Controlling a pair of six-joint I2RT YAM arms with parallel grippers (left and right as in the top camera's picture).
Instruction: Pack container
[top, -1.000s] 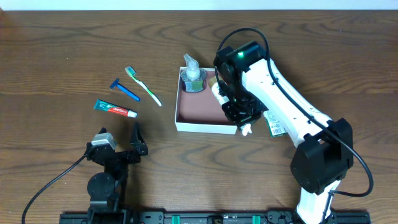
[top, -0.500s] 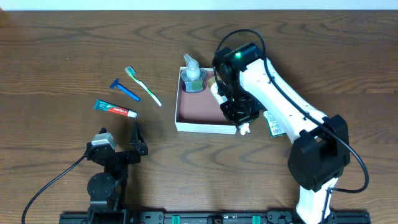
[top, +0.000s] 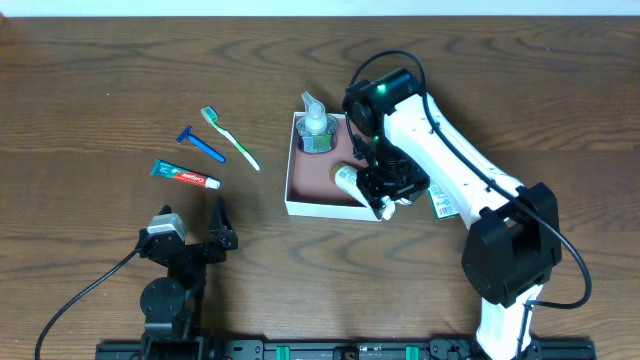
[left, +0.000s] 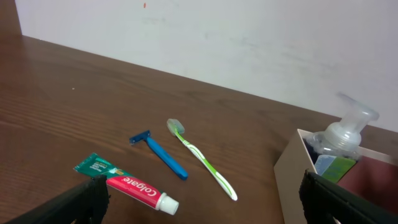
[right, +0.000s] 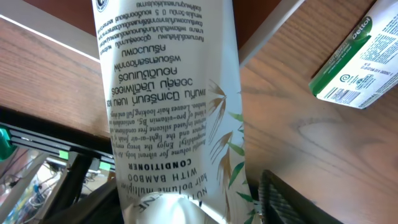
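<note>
Container (top: 320, 208) sits mid-table (top: 100, 80), white walls, reddish-brown floor. A pump bottle (top: 316, 128) stands in its back left corner.

Your right gripper (top: 385, 196) is over the container's front right corner. Its fingers are spread either side of a white conditioner tube (top: 348, 178), and the wrist view shows a sliver of gap beside one finger. The tube lies slanted inside the container.

A green-white packet (top: 441, 203) lies just right of the container.

Your left gripper (top: 192, 222) is near the front edge, jaws spread wide, holding nothing. Toothpaste (top: 185, 175), razor (top: 200, 144) and toothbrush (top: 230, 137) lie on the table left of the container.
</note>
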